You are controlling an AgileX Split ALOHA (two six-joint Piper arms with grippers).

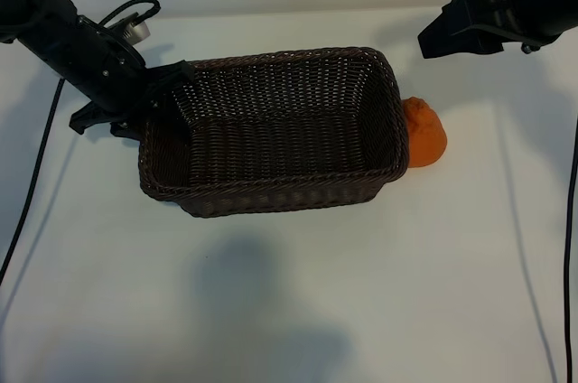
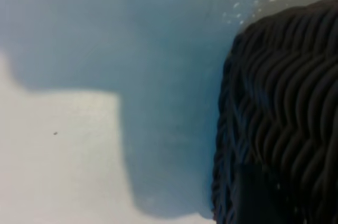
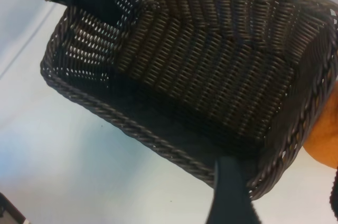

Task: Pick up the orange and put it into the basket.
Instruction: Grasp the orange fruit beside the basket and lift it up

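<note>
The dark brown wicker basket (image 1: 271, 191) stands mid-table and holds nothing. The orange (image 1: 425, 133) rests on the table against the outside of the basket's right end. My right gripper (image 1: 442, 29) hangs open in the air behind and above the orange, with nothing between its fingers. In the right wrist view the basket's (image 3: 132, 129) inside fills the picture, and a sliver of the orange (image 3: 325, 139) shows past its corner, beyond my right gripper (image 3: 282, 184). My left gripper (image 1: 167, 85) sits at the basket's left end, by the rim. The left wrist view shows only basket weave (image 2: 285, 102) and table.
The white table (image 1: 289, 311) stretches wide in front of the basket. Black cables (image 1: 32, 184) run down the table's left and right edges. Shadows of the arms fall on the near part of the table.
</note>
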